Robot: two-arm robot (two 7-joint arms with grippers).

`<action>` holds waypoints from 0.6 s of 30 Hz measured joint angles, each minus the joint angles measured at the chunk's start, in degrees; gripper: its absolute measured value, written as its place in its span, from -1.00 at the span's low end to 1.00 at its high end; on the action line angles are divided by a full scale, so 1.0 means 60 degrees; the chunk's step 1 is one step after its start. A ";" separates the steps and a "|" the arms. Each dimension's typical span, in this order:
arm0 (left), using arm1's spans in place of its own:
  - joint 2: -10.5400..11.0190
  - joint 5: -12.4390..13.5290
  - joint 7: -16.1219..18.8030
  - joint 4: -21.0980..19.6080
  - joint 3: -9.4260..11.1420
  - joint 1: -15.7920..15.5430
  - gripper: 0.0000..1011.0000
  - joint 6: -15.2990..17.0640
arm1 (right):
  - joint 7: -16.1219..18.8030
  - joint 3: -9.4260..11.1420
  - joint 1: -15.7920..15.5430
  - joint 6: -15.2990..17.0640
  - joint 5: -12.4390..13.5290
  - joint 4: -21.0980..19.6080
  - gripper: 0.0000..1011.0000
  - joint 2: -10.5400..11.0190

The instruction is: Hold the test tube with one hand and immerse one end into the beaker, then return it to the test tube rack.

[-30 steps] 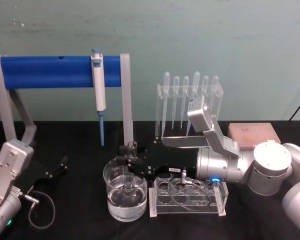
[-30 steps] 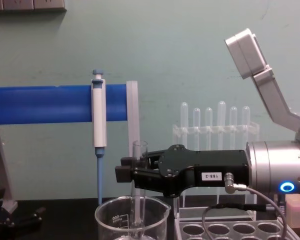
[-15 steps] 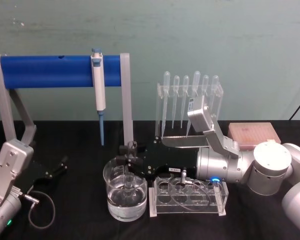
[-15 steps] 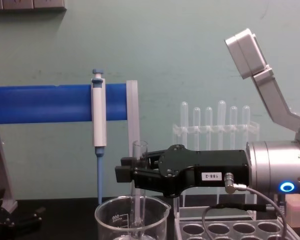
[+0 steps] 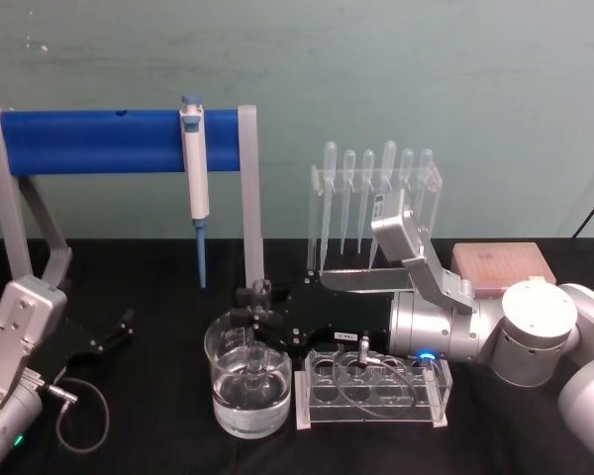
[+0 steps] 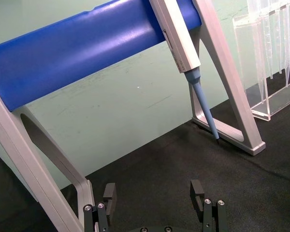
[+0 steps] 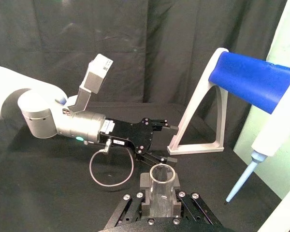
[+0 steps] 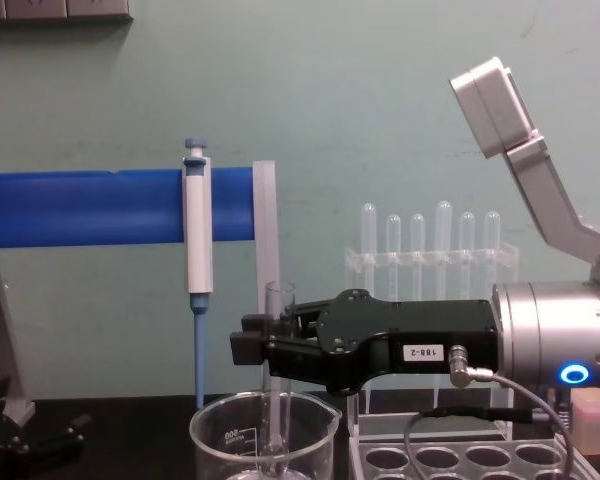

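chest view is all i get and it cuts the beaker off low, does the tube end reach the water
Observer: In the head view the right gripper holds the tube upright inside the beaker. Its lower end looks down at the water, but I can't tell how deep it goes.
Operator: where's the left arm
Observer: The left gripper is open, off at the left side of the table, well apart from the beaker.

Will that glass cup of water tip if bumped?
Probably not easily: the beaker looks wide, low and seems to hold water, so likely steady. It is glass, so a hard knock might crack it. The right gripper holds the test tube inside it; the left gripper idles at left.
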 joint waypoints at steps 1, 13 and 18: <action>0.0000 0.0000 0.0000 0.0000 0.0000 0.0000 0.98 -0.0001 | 0.0000 0.0000 0.0000 0.0000 0.0000 0.0001 -0.55 0.0000; 0.0000 0.0000 0.0000 0.0000 0.0000 0.0000 0.98 0.0000 | 0.0069 0.0052 0.0148 0.0291 -0.0018 -0.0350 -0.55 0.0107; 0.0000 0.0000 0.0000 0.0000 0.0000 0.0000 0.98 -0.0001 | 0.0013 0.0115 0.0187 0.0464 -0.0019 -0.0773 -0.55 0.0285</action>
